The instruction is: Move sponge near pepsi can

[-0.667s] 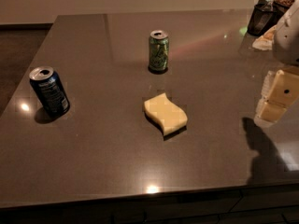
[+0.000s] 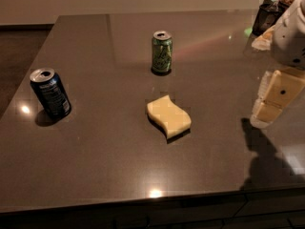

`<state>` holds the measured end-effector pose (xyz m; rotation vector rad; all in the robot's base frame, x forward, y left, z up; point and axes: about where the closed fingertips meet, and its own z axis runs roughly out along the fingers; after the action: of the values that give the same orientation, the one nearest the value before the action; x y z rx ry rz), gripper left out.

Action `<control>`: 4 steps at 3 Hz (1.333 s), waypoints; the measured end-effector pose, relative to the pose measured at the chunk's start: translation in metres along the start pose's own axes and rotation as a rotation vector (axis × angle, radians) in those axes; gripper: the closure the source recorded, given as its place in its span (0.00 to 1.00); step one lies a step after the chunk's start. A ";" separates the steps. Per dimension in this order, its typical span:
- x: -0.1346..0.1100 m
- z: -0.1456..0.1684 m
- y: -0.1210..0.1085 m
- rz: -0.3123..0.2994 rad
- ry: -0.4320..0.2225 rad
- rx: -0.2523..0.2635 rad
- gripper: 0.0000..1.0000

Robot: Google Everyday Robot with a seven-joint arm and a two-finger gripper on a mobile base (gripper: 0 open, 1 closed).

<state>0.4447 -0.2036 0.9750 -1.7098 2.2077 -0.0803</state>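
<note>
The pale yellow sponge (image 2: 168, 116) lies flat near the middle of the dark table (image 2: 95, 166). The dark blue pepsi can (image 2: 50, 94) stands upright at the table's left side, well apart from the sponge. My gripper (image 2: 275, 99) hangs above the table's right edge, to the right of the sponge and clear of it, holding nothing. Its shadow falls on the table below it.
A green can (image 2: 162, 52) with a silver top stands upright behind the sponge. A dark container (image 2: 265, 15) and other items sit at the table's far right corner. The white arm body (image 2: 293, 32) fills the upper right.
</note>
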 end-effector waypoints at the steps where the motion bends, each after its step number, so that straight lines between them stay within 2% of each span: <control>1: -0.023 0.021 0.003 0.034 -0.046 -0.027 0.00; 2: -0.055 0.059 0.012 0.083 -0.071 -0.074 0.00; 4: -0.094 0.115 0.032 0.103 -0.068 -0.149 0.00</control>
<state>0.4703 -0.0872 0.8815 -1.6437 2.2969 0.1683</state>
